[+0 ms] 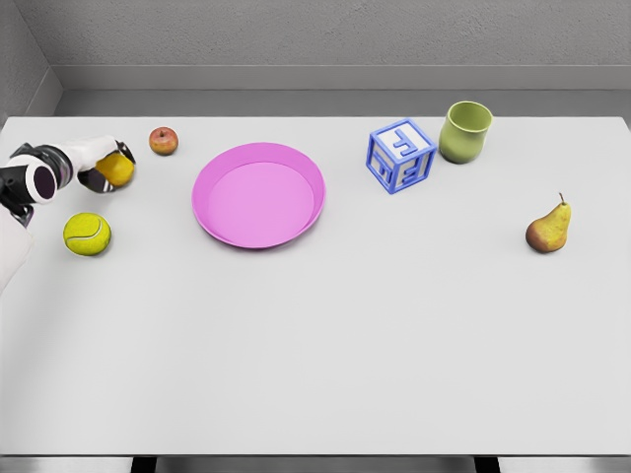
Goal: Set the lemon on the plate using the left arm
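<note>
Gripping the lemon [115,168] at far left, the left robot hand [99,166] has its fingers closed round it; the pink plate [221,225] lies further right. A loose hold could drop it short, near the apple [164,141].

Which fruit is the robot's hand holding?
The lemon, the yellow one inside the left hand. The apple sits free just beside it, and the pear stands alone far off on the right.
</note>
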Robot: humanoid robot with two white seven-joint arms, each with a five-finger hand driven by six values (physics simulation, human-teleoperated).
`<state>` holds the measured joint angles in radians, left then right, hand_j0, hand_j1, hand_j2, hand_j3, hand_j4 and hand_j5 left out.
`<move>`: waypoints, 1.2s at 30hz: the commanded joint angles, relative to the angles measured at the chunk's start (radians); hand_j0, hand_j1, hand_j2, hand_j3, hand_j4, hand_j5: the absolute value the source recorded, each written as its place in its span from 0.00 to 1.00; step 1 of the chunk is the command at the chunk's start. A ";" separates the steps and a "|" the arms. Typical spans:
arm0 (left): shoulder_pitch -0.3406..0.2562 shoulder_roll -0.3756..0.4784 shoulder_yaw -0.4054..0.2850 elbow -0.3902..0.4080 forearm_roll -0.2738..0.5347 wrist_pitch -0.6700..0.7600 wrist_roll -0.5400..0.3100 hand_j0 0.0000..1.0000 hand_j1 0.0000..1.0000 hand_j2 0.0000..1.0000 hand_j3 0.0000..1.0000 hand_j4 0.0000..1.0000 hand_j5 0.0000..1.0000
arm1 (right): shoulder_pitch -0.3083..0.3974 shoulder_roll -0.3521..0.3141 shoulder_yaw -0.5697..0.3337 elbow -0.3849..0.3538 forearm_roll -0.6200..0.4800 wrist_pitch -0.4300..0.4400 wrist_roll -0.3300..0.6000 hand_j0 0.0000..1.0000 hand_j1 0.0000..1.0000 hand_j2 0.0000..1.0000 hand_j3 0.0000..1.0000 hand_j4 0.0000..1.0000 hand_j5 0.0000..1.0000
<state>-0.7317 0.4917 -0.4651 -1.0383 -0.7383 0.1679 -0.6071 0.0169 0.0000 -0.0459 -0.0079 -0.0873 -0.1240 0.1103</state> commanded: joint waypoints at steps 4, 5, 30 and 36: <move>-0.002 -0.010 -0.001 -0.006 0.013 -0.005 -0.004 0.67 0.67 0.67 0.67 0.67 0.67 | 0.000 0.000 0.000 0.000 0.000 0.000 0.000 1.00 1.00 1.00 1.00 1.00 1.00; -0.002 -0.010 -0.001 -0.008 0.014 -0.016 -0.004 0.67 0.67 0.67 0.67 0.67 0.67 | 0.000 0.000 0.000 -0.001 0.000 0.000 0.000 1.00 1.00 1.00 1.00 1.00 1.00; -0.025 -0.064 -0.001 -0.086 0.031 -0.093 -0.004 0.67 0.67 0.67 0.67 0.67 0.67 | 0.000 0.000 0.000 0.000 0.000 0.000 0.000 1.00 1.00 1.00 1.00 1.00 1.00; -0.034 -0.127 -0.041 -0.190 0.046 -0.107 -0.004 0.67 0.67 0.67 0.67 0.67 0.67 | 0.000 0.000 0.000 0.000 0.000 0.000 0.000 1.00 1.00 1.00 1.00 1.00 1.00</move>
<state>-0.7762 0.3874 -0.4855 -1.1901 -0.6980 0.0648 -0.6116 0.0169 0.0000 -0.0459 -0.0080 -0.0872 -0.1241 0.1103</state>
